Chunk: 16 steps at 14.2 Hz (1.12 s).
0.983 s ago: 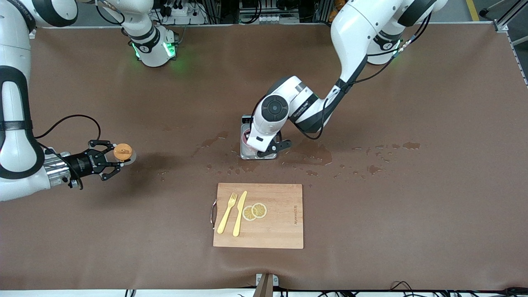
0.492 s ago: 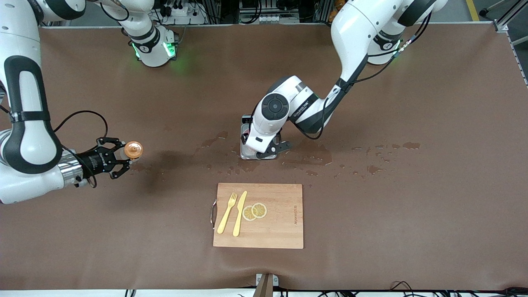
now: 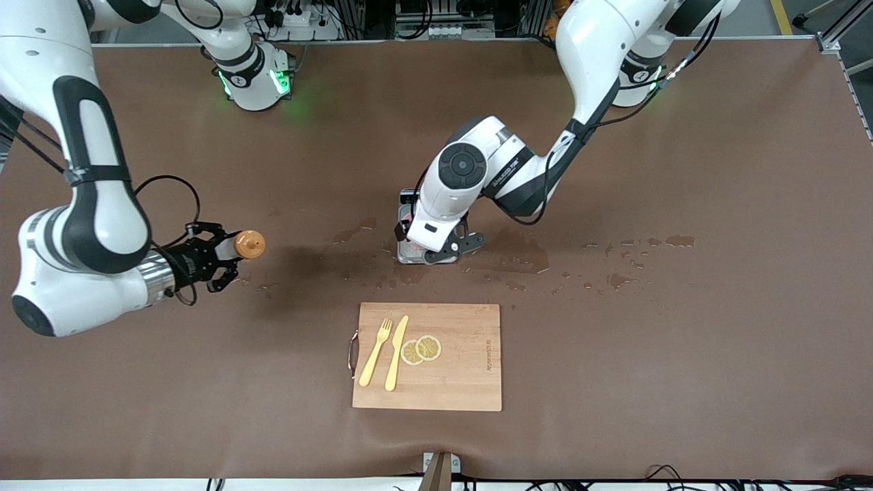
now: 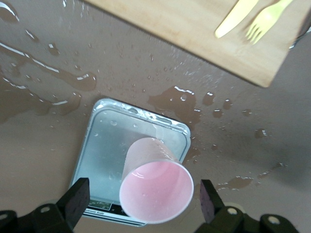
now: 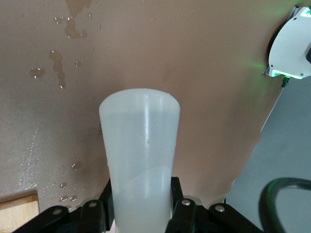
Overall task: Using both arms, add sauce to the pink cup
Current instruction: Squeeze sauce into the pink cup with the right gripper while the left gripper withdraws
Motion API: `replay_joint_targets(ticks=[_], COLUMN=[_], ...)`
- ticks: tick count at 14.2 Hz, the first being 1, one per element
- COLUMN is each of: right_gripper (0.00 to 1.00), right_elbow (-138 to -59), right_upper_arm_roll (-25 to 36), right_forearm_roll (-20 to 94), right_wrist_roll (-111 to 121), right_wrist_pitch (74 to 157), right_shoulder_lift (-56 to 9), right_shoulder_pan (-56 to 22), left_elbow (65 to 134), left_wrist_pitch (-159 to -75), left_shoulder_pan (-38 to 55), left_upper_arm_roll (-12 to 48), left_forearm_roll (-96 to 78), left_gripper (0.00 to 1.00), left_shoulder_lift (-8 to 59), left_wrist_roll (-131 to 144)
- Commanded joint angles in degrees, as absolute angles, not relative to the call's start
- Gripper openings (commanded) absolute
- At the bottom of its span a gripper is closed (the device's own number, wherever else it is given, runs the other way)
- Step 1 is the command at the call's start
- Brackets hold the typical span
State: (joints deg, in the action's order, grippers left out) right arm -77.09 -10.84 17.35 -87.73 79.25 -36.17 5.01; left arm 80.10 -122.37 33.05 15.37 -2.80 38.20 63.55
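The pink cup (image 4: 155, 187) stands on the grey scale (image 4: 104, 145) in the middle of the table. My left gripper (image 4: 143, 194) is open, with a finger on each side of the cup and a gap at both. In the front view the left gripper (image 3: 440, 247) and wrist hide most of the cup (image 3: 407, 219). My right gripper (image 3: 219, 256) is shut on the sauce bottle (image 3: 239, 247), orange cap leaning a little toward the scale, over the table toward the right arm's end. The whitish bottle (image 5: 141, 155) fills the right wrist view, gripped by the right gripper (image 5: 141, 206).
A wooden cutting board (image 3: 464, 368) lies nearer the front camera than the scale (image 3: 408, 255), with a yellow fork (image 3: 376, 352), knife (image 3: 396, 352) and lemon slices (image 3: 421, 349) on it. Wet patches (image 3: 518, 254) spread around the scale toward the left arm's end.
My right arm has carried the sauce bottle toward the scale, and its cap has tipped a little that way. My left gripper has opened and risen from the cup.
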Motion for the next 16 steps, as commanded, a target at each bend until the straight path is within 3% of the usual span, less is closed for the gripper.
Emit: replay_joint_targets(ticks=[1, 5, 9, 16], right_gripper=[0.47, 0.45, 0.42, 0.39], right_elbow=[-76.6, -75.1, -75.1, -74.8], right_upper_arm_roll=[-10.4, -10.4, -10.2, -10.1], right_forearm_roll=[15.6, 13.7, 7.4, 0.8], right_wrist_roll=[-92.4, -98.3, -104.6, -114.6], right_wrist_pitch=[78.7, 79.0, 80.7, 81.7], right_shoulder_lift=[-35.1, -35.4, -35.9, -36.7], right_shoulder_pan=[1.5, -3.3, -9.8, -17.7], left_elbow=[81.4, 81.6, 82.4, 86.2], left_wrist_pitch=[-118.7, -118.0, -109.7, -103.5], left_shoulder_pan=[28.1, 19.7, 12.5, 3.1], left_upper_arm_roll=[15.2, 15.1, 15.4, 15.8], left_forearm_roll=[-1.7, -1.6, 4.7, 4.7], left_gripper=[1.00, 1.00, 1.00, 1.00], left_shoulder_lift=[31.7, 28.4, 25.9, 22.0], left_wrist_roll=[58.6, 49.9, 36.4, 20.9])
